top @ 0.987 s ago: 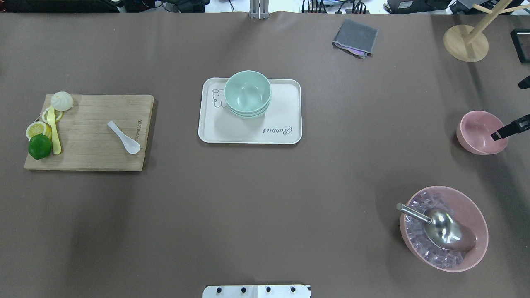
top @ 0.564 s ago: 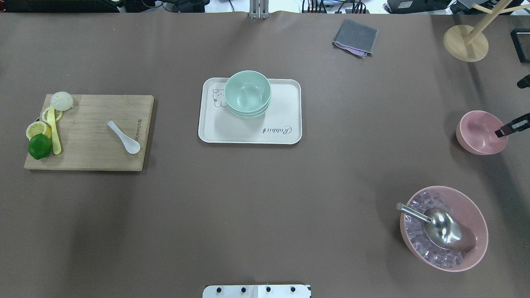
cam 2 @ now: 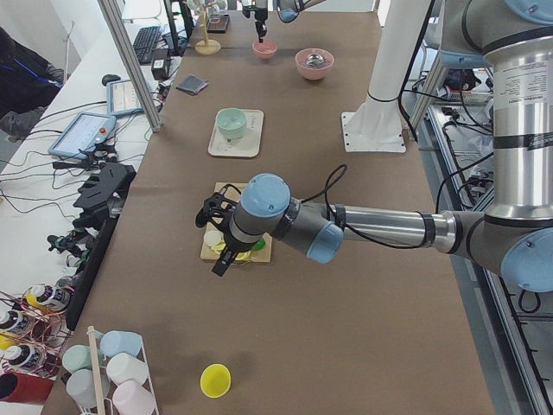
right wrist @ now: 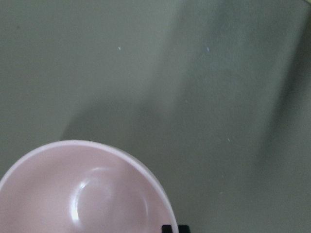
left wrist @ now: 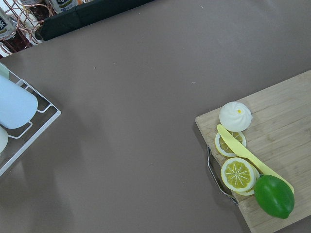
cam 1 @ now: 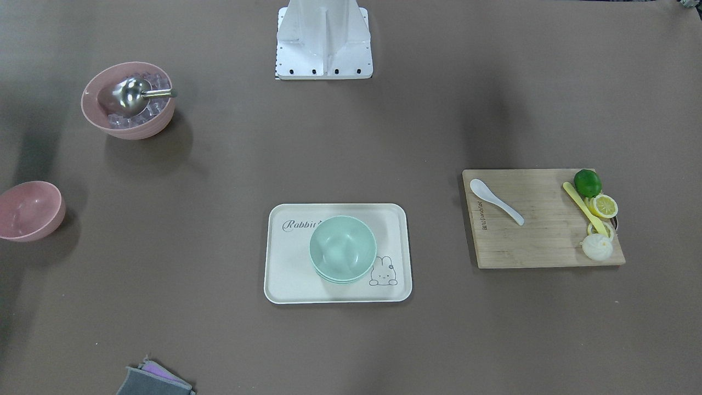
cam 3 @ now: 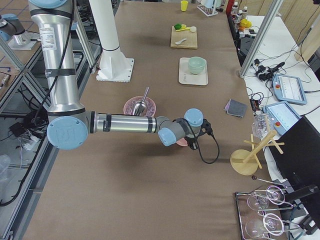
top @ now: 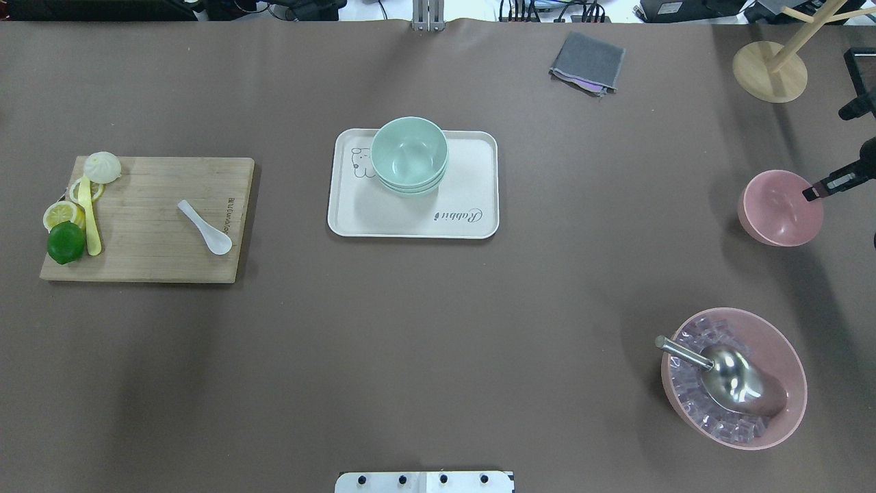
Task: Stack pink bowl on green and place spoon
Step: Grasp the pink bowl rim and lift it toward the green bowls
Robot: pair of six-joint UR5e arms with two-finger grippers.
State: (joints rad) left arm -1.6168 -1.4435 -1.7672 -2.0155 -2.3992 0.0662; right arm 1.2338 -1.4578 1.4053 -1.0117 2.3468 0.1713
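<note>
The small pink bowl (top: pixel 773 212) is at the table's right edge, also in the front-facing view (cam 1: pixel 27 208) and the right wrist view (right wrist: pixel 87 194). My right gripper (top: pixel 814 192) is shut on its right rim, one finger inside the bowl. Stacked green bowls (top: pixel 409 154) stand on the white tray (top: pixel 465 219) at mid-table. A white spoon (top: pixel 205 228) lies on the wooden cutting board (top: pixel 150 267) at the left. My left gripper (cam 2: pixel 221 259) hangs over the board's far-left end; I cannot tell if it is open.
A large pink bowl (top: pixel 787 411) with ice cubes and a metal scoop stands front right. A grey cloth (top: pixel 587 61) and a wooden stand (top: pixel 766 72) are at the back right. A lime (top: pixel 66 242), lemon slices, a bun and a yellow knife lie on the board's left end.
The small pink bowl has moved with my right gripper, up and slightly left in the overhead view. Everything else is as before.
</note>
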